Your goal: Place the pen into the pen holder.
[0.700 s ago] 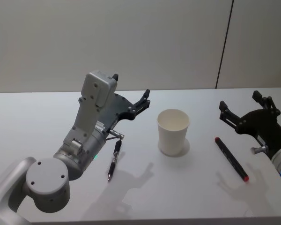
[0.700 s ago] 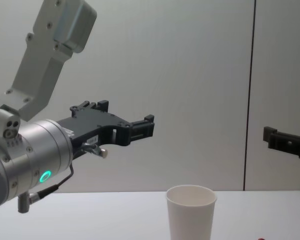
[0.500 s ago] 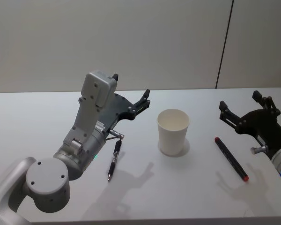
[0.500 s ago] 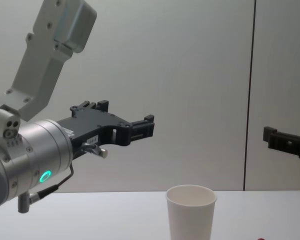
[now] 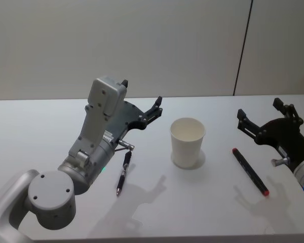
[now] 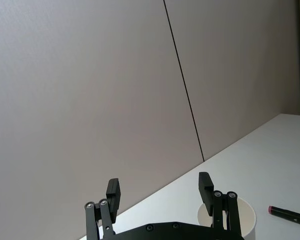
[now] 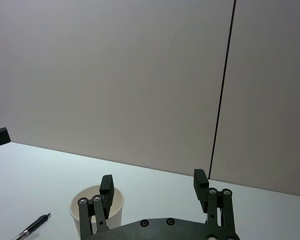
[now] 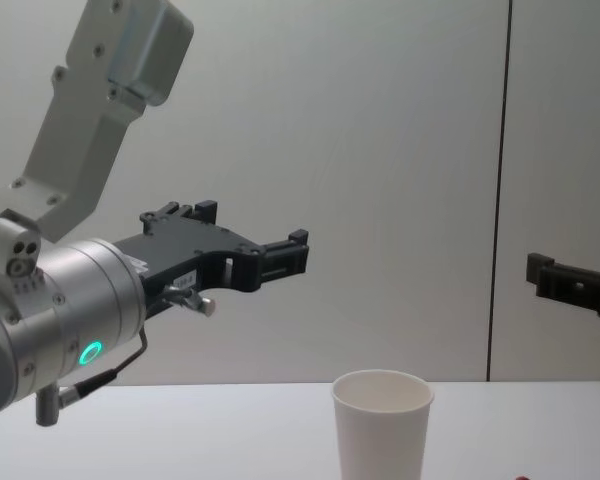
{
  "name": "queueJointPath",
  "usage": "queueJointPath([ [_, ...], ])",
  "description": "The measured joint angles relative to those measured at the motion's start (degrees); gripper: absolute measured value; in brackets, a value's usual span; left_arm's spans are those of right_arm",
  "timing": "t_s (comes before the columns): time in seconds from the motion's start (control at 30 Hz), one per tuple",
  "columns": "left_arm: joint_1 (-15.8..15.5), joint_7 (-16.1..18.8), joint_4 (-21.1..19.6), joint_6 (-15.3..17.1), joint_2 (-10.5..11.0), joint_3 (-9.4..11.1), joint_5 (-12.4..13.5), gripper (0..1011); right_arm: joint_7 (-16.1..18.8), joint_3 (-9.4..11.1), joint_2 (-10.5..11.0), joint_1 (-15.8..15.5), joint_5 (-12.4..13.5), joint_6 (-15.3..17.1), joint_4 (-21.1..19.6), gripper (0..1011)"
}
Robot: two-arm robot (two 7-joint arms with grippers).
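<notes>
Fingers held wide apart on left hand, raised above desk | black pen laid flat beneath its wrist, left of paper cup | paper cup stood upright mid-desk | red-tipped pen laid flat to cup's right | right hand raised, fingers likewise apart

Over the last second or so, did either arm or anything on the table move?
Nothing has visibly changed. The left pincer and the right pincer hang open above the table, holding nothing. The cup stands between the black pen and the red-tipped pen, both lying flat.
</notes>
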Motion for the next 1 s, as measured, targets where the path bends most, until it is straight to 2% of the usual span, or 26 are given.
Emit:
queueJointPath([
  [0.77,0.0,0.0,0.0,0.0,0.0,0.0,0.0,999,-0.02,0.03,-0.02,0.0,-0.1,0.08,0.0,1002],
  [1.0,0.0,0.0,0.0,0.0,0.0,0.0,0.0,1000,-1.1,0.16,-0.12,0.27,-1.28,1.91,0.32,1002],
])
